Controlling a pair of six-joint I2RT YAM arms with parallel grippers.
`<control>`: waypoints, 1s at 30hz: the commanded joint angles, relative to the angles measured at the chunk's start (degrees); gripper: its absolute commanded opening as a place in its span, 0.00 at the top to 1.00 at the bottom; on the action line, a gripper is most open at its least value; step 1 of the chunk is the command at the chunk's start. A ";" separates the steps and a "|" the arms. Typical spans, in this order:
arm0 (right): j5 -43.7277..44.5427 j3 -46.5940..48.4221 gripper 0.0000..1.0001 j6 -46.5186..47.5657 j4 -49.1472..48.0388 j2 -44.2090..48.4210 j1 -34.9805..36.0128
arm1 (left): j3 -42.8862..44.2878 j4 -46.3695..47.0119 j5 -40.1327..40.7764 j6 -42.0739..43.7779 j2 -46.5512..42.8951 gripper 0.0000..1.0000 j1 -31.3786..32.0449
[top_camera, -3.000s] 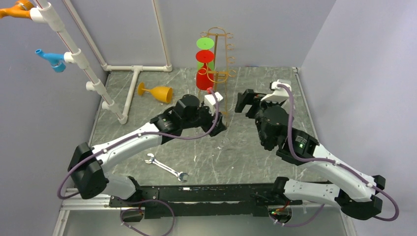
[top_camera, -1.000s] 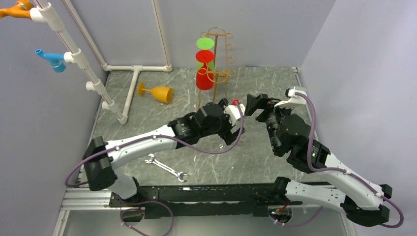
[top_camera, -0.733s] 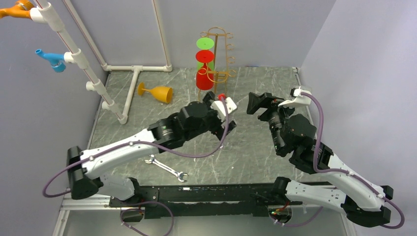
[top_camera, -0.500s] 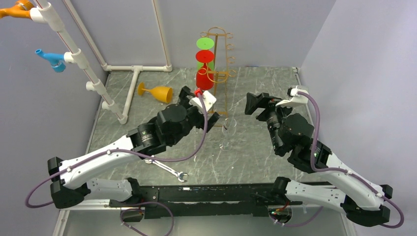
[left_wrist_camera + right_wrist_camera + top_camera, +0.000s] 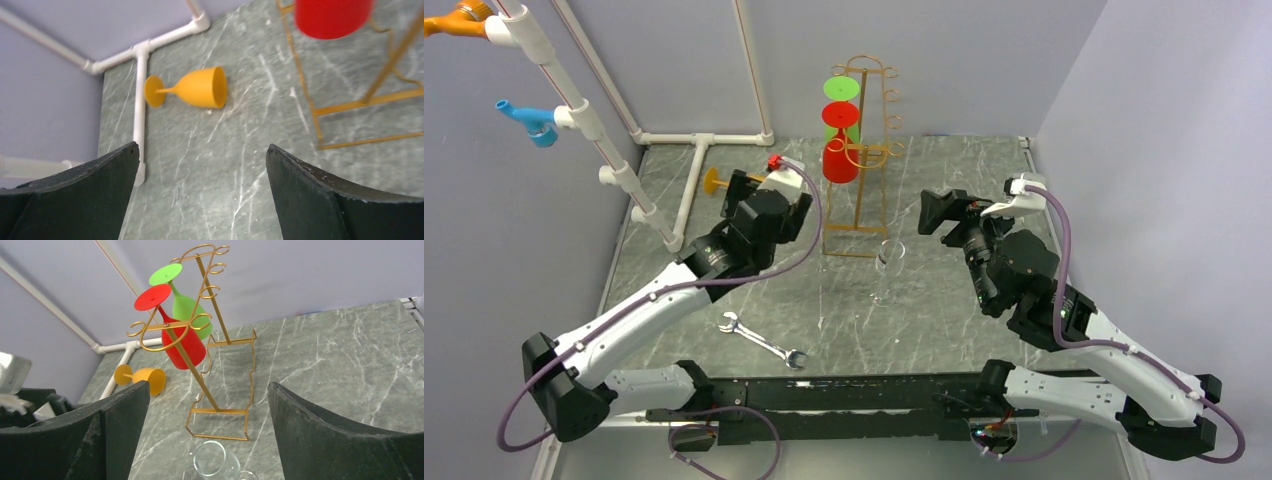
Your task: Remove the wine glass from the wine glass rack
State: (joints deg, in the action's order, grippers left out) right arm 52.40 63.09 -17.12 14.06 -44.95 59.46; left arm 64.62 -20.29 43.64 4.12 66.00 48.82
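The gold wire wine glass rack (image 5: 869,150) stands at the back middle, with a red wine glass (image 5: 839,160) and a green wine glass (image 5: 842,92) hanging upside down on its left side. A clear wine glass (image 5: 886,270) stands upright on the table in front of the rack's base, touched by neither gripper. My left gripper (image 5: 742,192) is open and empty left of the rack, over an orange glass (image 5: 192,89) lying on its side. My right gripper (image 5: 936,212) is open and empty right of the rack, facing the rack (image 5: 200,325) and the clear glass (image 5: 215,460).
A white pipe frame (image 5: 694,160) runs along the back left, with a blue piece (image 5: 529,122) on its tall post. A metal wrench (image 5: 764,340) lies near the front left. Grey walls close in the back and both sides.
My left arm has swung away to the left, from the spot in front of the rack, uncovering the clear glass standing there. My right arm has hardly moved.
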 commanded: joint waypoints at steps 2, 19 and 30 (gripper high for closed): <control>-0.61 -0.22 0.10 -0.89 -0.50 0.56 0.14 | -2.65 -2.01 -2.94 -7.58 5.18 0.01 -8.38; -3.99 -2.59 0.10 -3.09 0.21 0.92 0.13 | -0.54 10.58 -11.40 -2.73 29.00 0.16 -24.18; -5.16 -2.15 0.10 -1.91 -0.87 -1.02 0.13 | 6.52 15.22 -9.65 4.31 39.47 0.19 -27.55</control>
State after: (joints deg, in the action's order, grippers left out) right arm 47.86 60.66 -19.55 14.55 -45.74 59.46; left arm 67.35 -9.63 32.99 5.17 104.99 22.59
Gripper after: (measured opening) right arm 0.898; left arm 0.813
